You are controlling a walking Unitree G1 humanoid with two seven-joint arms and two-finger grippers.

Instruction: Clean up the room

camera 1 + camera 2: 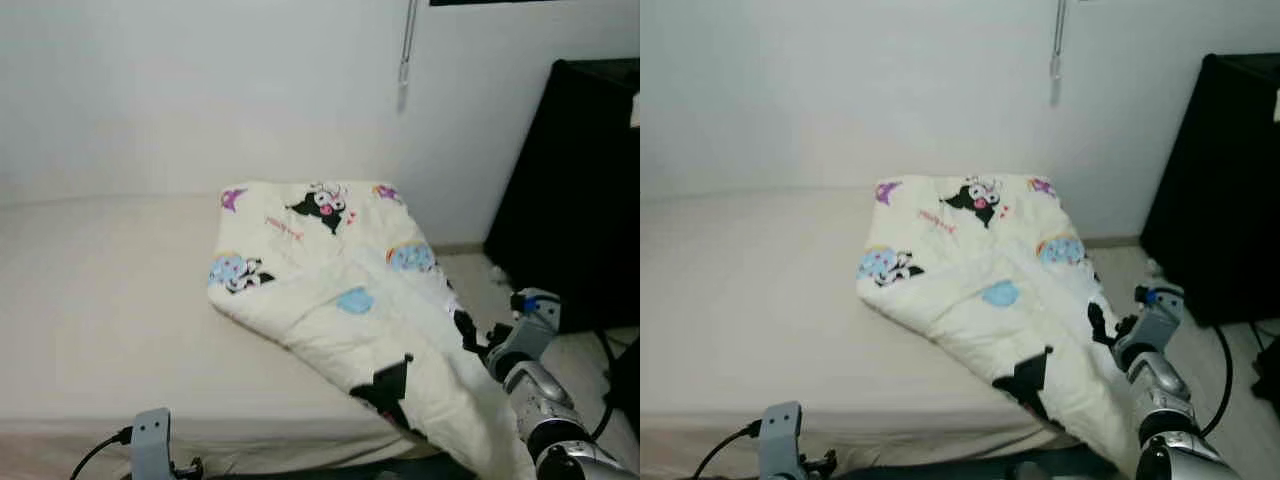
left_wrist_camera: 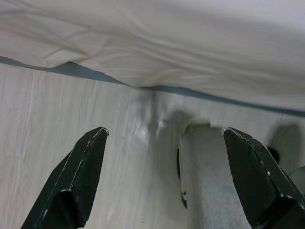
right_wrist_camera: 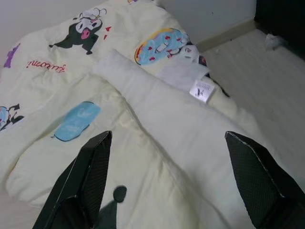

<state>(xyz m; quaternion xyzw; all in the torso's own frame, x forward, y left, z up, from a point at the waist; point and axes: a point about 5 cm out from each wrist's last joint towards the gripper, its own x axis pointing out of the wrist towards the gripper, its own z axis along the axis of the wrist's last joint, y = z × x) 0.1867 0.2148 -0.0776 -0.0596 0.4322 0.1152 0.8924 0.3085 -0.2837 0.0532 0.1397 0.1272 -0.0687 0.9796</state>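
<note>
on the bed (image 1: 100, 330), the cartoon-print quilt (image 1: 330, 300) lies bunched; right gripper (image 3: 167, 181) spread above it, left gripper (image 2: 167, 181) spread low.

— What's lying there?
— A cream quilt (image 3: 157, 129) with cartoon prints, folded into a rough heap, one thick fold running between the right gripper (image 3: 169, 183)'s spread jaws.
— And its label?
— A white tag (image 3: 202, 90), just beyond them.

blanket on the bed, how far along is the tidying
Done: little; the cartoon-print blanket lies bunched at the bed's corner, one end drooping off the edge. In hand: the right gripper hovers open above it, holding nothing. Left: grasp, fold or spread it. The left gripper idles by the floor.
</note>
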